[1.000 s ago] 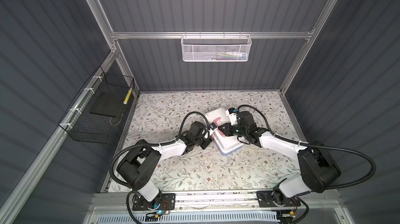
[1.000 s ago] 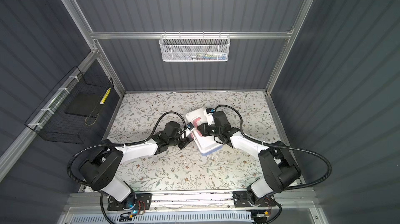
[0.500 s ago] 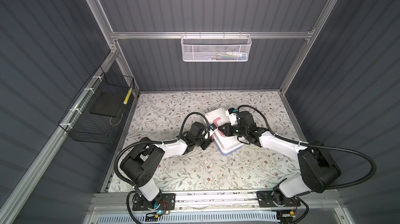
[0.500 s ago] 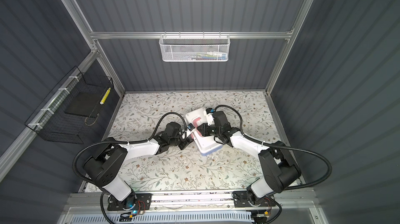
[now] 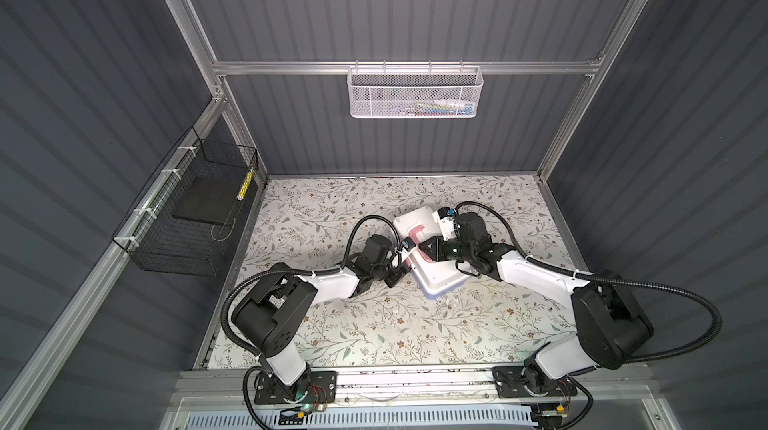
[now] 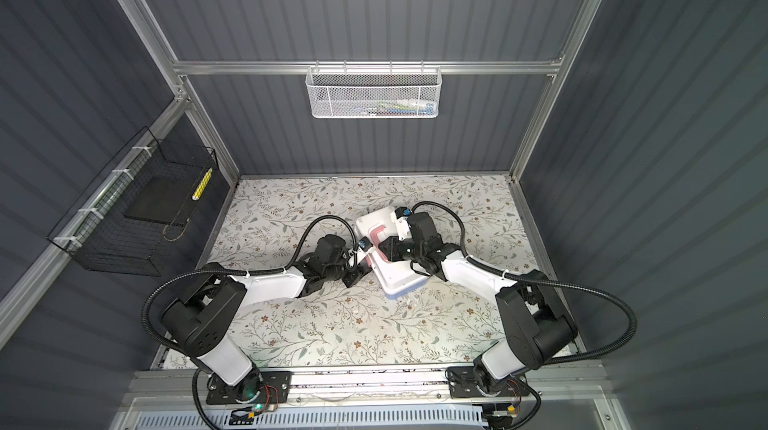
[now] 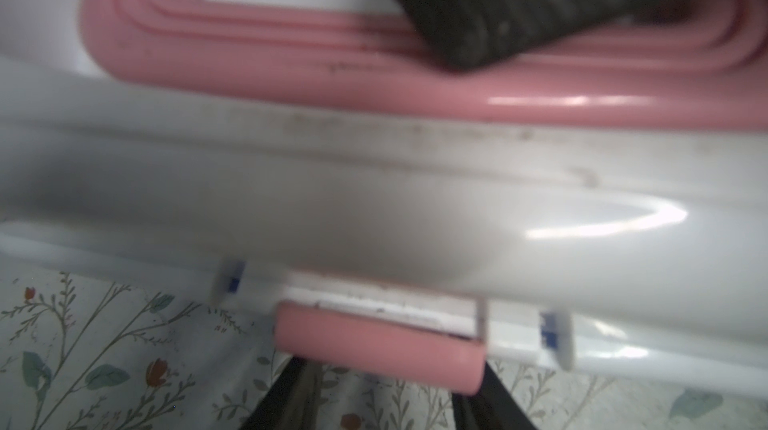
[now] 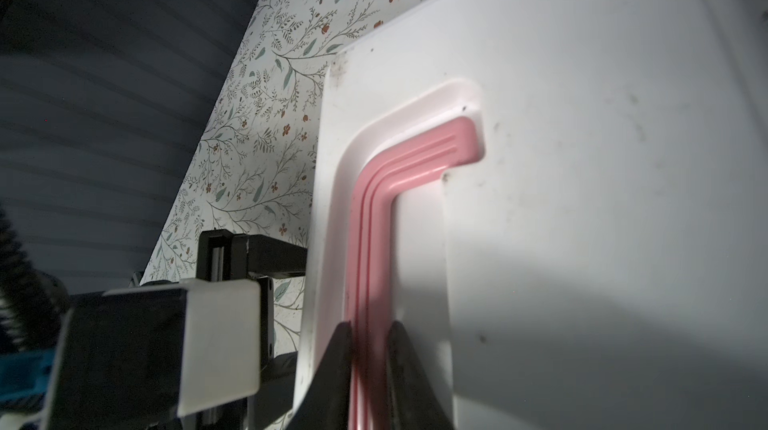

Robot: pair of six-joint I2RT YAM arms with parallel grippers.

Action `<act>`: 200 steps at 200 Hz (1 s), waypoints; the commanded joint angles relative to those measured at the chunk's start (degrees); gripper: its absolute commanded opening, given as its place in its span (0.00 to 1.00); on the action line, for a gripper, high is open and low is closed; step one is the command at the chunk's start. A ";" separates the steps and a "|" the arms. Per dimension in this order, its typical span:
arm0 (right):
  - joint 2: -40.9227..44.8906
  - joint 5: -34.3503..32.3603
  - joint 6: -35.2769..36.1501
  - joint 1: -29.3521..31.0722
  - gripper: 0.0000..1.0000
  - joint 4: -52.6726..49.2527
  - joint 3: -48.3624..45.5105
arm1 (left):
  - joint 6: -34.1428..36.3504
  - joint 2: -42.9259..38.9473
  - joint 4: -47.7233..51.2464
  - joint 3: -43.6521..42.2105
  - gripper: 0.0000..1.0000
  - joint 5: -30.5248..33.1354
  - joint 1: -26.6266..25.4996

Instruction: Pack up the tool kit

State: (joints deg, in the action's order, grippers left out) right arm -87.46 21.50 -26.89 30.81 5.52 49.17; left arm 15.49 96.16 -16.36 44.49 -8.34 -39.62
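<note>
Centre of frame, on floral mat: tool kit, lid down; glossy white rectangular lid, light blue base.
Right gripper: clamped on ribbed pink handle, recessed in lid.
Left gripper: jaws apart, straddling rounded pink latch.
Views: we resolve ribs and latch only in wrist views; both top views place the kit.

We found the tool kit closed, its pink handle folded flat in the white lid. It lay just three o'clock of the table's centre, angled eleven-to-five.
</note>
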 commanded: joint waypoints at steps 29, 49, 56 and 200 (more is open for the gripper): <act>-5.07 -0.58 -0.74 0.37 0.20 -15.53 -3.90 | 1.30 1.19 -4.90 -0.17 0.50 1.05 1.83; -5.17 -0.58 -0.71 0.38 0.20 -15.63 -3.73 | 1.66 1.48 -5.66 -0.52 0.50 0.37 2.10; -5.13 -0.57 -0.76 0.32 0.20 -15.68 -3.73 | 1.88 1.56 -5.98 -0.55 0.50 -0.10 2.25; -5.17 -1.11 -1.13 0.39 0.20 -16.57 -3.73 | 2.63 2.15 -11.73 -2.50 0.52 -3.78 4.00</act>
State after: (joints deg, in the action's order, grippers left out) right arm -87.72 21.63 -27.22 30.79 4.60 49.74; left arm 16.64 97.45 -23.35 41.74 -13.65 -37.32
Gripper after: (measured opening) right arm 0.201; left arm 0.516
